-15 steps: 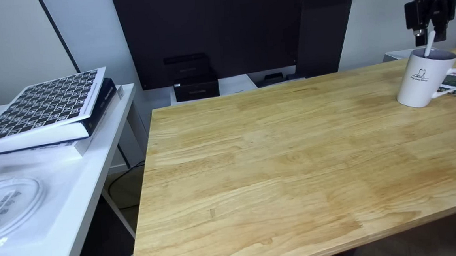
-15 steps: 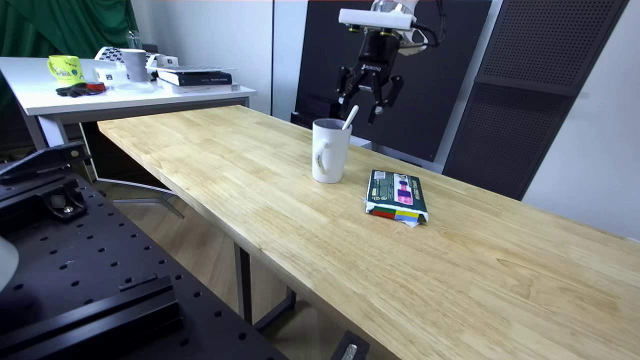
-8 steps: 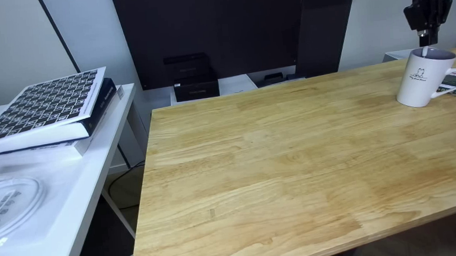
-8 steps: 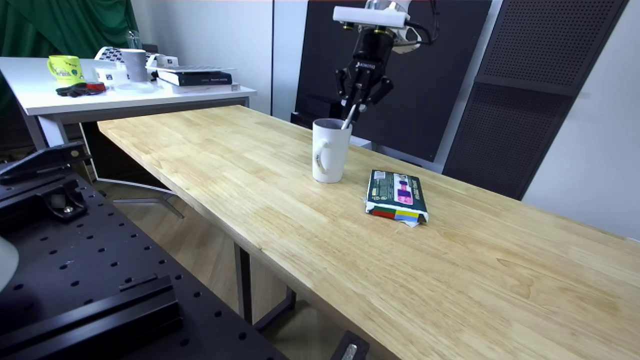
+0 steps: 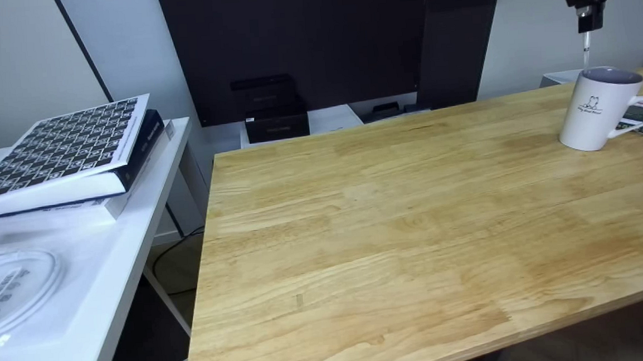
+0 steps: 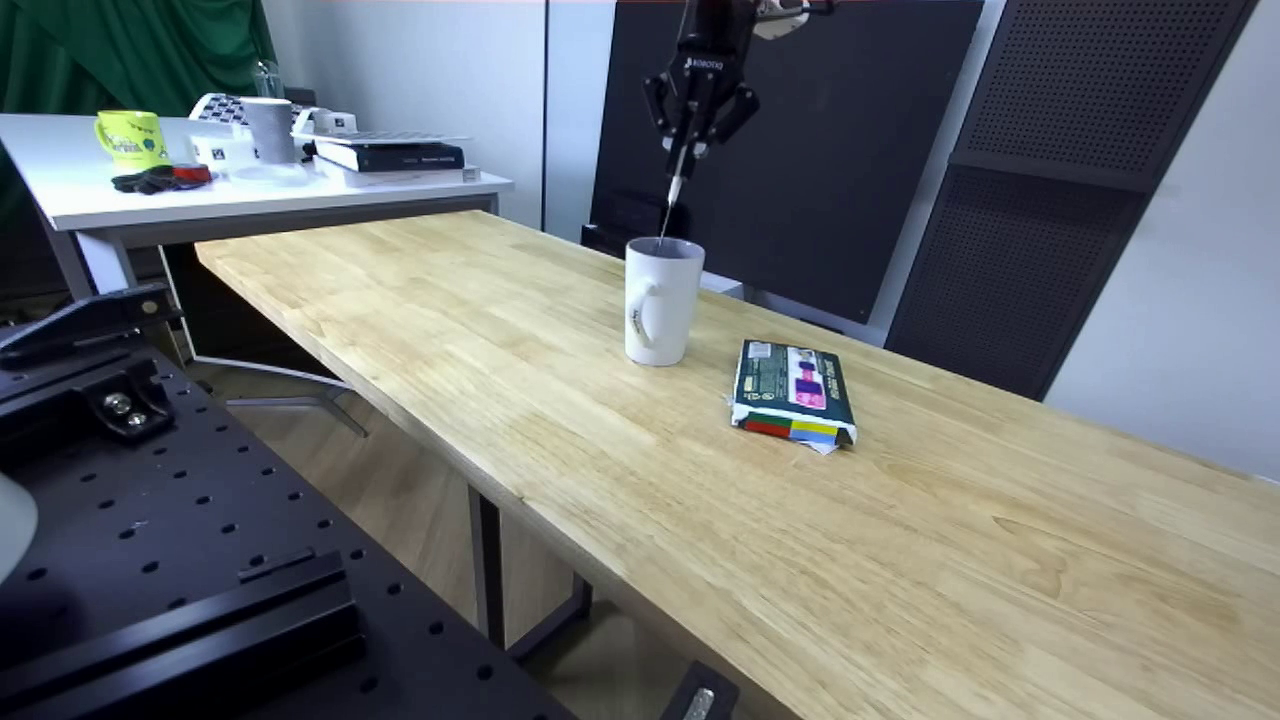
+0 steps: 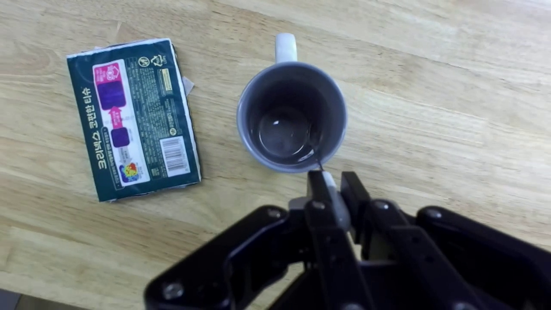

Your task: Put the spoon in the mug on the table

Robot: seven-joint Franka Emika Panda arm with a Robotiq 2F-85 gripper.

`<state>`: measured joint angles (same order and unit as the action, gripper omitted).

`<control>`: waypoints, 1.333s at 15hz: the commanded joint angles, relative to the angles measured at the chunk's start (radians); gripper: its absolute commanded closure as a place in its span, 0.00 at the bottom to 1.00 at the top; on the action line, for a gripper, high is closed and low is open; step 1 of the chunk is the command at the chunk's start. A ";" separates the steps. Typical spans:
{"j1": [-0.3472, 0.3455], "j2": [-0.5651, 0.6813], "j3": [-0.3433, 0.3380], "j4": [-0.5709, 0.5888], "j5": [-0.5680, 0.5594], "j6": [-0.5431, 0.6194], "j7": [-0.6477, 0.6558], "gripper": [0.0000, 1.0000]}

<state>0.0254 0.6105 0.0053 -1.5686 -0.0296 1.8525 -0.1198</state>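
While the spoon (image 7: 339, 209) is pinched by its whitish handle between the jaws, right up front in the wrist view, its thin lower end is dipped inside the mug (image 6: 675, 310), pretty close to the rim. The mug is parked upright on the counter (image 6: 500, 330), with a green pack (image 7: 135, 122) laid flat near it. Way further back, in an exterior view, a white desk (image 6: 60, 165) is loaded with books (image 6: 400, 157) and a yellow cup (image 6: 133, 138).

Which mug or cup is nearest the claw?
The white mug on the wooden table: the spoon in the claw dips into it. The yellow mug and grey cup stand farther off, on the white desk.
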 commanded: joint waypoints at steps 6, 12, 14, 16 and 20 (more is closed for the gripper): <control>-0.044 -0.111 0.056 0.067 0.058 -0.183 -0.188 0.97; -0.060 -0.019 0.081 0.083 0.111 -0.257 -0.331 0.97; -0.046 0.020 0.085 0.064 0.086 -0.231 -0.338 0.97; -0.028 0.057 0.091 0.044 0.064 -0.201 -0.338 0.97; 0.012 0.114 0.112 0.001 0.008 -0.137 -0.338 0.97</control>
<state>0.0149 0.7067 0.1015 -1.5405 0.0202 1.6775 -0.4554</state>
